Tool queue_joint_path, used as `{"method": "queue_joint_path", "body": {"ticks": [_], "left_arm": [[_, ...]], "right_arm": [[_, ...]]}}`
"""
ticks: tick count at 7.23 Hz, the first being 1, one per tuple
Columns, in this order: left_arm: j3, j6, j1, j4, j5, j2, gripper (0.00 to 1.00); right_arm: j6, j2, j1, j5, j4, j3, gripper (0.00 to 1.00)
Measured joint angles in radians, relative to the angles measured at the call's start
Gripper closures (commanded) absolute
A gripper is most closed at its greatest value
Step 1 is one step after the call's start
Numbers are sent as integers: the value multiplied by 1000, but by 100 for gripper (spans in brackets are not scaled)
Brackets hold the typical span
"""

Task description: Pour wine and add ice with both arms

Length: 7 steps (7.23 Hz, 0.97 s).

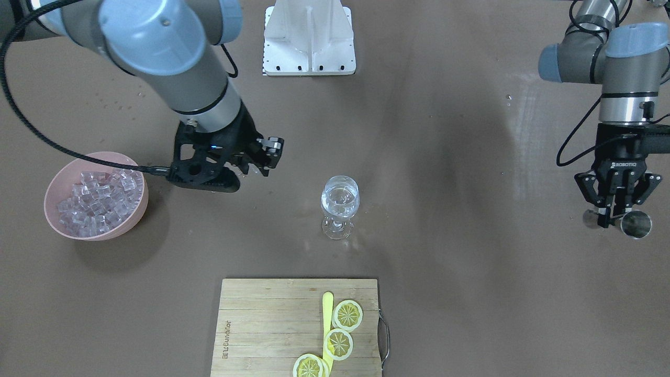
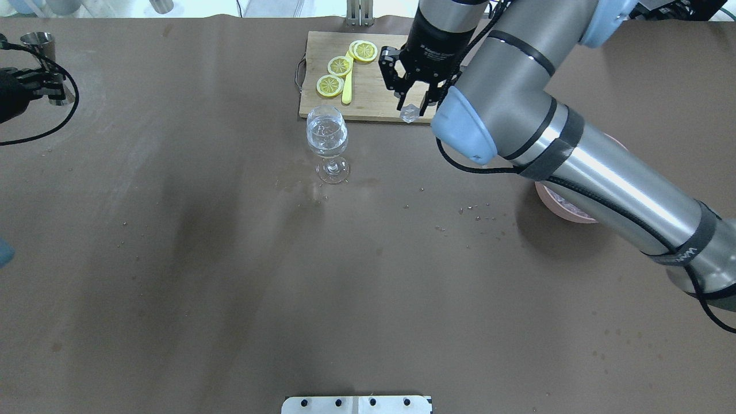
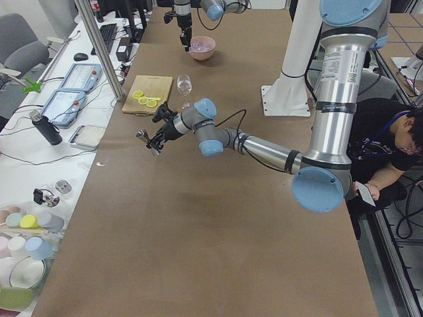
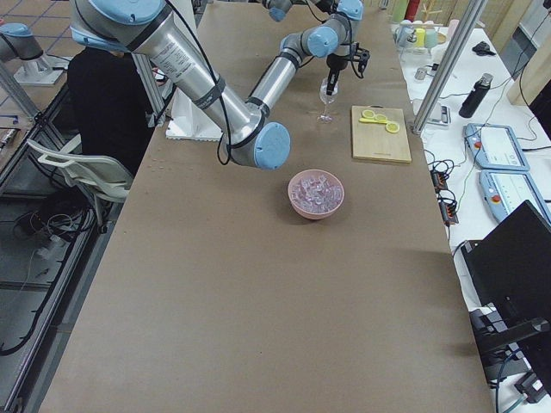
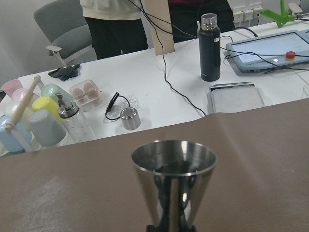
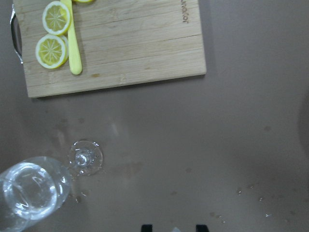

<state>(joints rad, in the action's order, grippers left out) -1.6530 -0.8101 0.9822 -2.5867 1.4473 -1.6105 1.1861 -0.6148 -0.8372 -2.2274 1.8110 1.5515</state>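
Note:
My right gripper [image 2: 411,106] hangs over bare table short of the cutting board, right of the wine glass [image 2: 328,138], and is shut on one clear ice cube [image 2: 409,113]. In the front view this gripper [image 1: 256,168] is between the pink bowl of ice [image 1: 97,196] and the glass [image 1: 340,204]. The glass stands upright with clear liquid in it. In the right wrist view the glass [image 6: 31,191] is at lower left. My left gripper [image 1: 615,215] is far off to the side, shut on a steel jigger [image 1: 636,224]. The left wrist view shows the jigger [image 5: 174,186] upright.
A wooden cutting board [image 1: 272,324] with lemon slices [image 1: 348,314] and a yellow stick lies beyond the glass. The white base block [image 1: 309,39] is at the robot's side. My right arm hides most of the pink bowl [image 2: 566,208] from overhead. Small droplets spot the table near the glass.

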Motion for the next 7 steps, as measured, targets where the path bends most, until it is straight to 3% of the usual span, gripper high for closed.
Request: {"method": "queue_joint_path", "body": {"ticks": [3, 4, 7], "left_arm": [[254, -69, 22, -397, -82, 29, 100], [326, -78, 26, -478, -96, 34, 99], [413, -82, 22, -530, -128, 74, 98]], "right_arm": [[148, 187, 75, 86, -192, -293, 100], [164, 215, 86, 102, -235, -353, 100], [177, 230, 96, 114, -273, -390, 100]]}}
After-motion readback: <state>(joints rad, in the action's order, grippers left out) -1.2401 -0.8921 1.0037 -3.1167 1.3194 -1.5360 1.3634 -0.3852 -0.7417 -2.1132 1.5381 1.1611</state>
